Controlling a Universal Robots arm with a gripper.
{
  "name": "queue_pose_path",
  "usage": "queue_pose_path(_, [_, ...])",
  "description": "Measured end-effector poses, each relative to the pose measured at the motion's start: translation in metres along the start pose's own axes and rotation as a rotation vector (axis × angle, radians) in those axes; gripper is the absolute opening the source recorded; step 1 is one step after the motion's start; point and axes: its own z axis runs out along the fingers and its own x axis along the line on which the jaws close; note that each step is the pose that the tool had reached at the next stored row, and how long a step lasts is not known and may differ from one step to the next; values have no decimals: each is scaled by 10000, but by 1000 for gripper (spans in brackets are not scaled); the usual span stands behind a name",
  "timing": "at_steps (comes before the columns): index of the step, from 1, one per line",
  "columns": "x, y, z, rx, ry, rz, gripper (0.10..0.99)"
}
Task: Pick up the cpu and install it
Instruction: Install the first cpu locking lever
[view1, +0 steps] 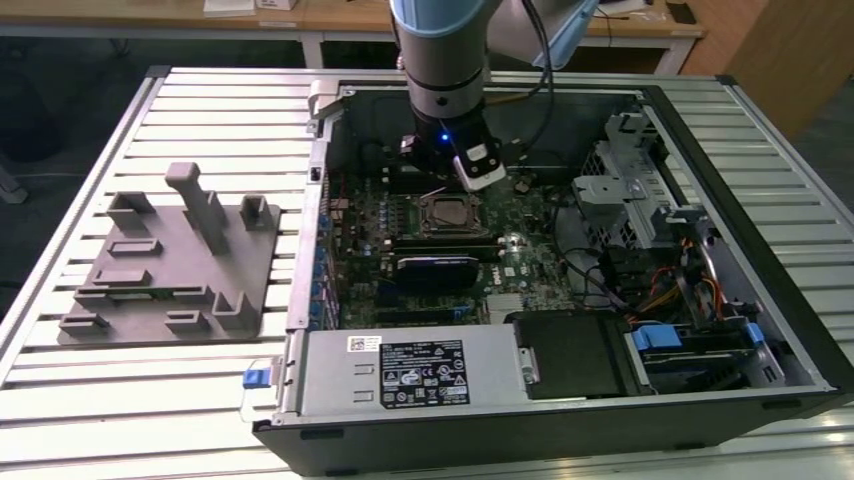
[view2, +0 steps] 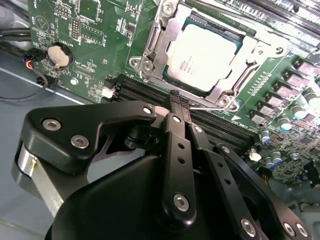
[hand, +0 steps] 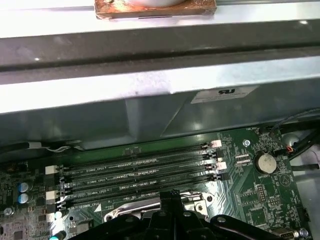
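Note:
The cpu (view2: 202, 54), a silvery square chip, lies flat in the metal-framed socket (view2: 150, 52) on the green motherboard; in the exterior view the cpu (view1: 446, 211) sits mid-board. My gripper (view2: 174, 98) hovers just beside the socket, over the memory slots (view2: 135, 90), its black fingers pressed together with nothing between them. In the first wrist view the gripper (hand: 172, 194) points at the socket's metal frame (hand: 135, 204). In the exterior view the gripper (view1: 435, 186) hangs just above the socket's far edge.
The open computer case (view1: 694, 120) holds a power supply (view1: 400, 370), a drive cage (view1: 638, 190), cables (view1: 667, 290) and a black block (view1: 434, 270) near the socket. A grey fixture (view1: 174, 265) lies on the slatted table (view1: 214, 110) at the exterior view's left.

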Motion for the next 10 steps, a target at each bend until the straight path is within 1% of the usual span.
queue_pose_path(5, [11,30,37,202,-56,34,106])
queue_pose_path(10, [19,55,66,346,-128,183,106])
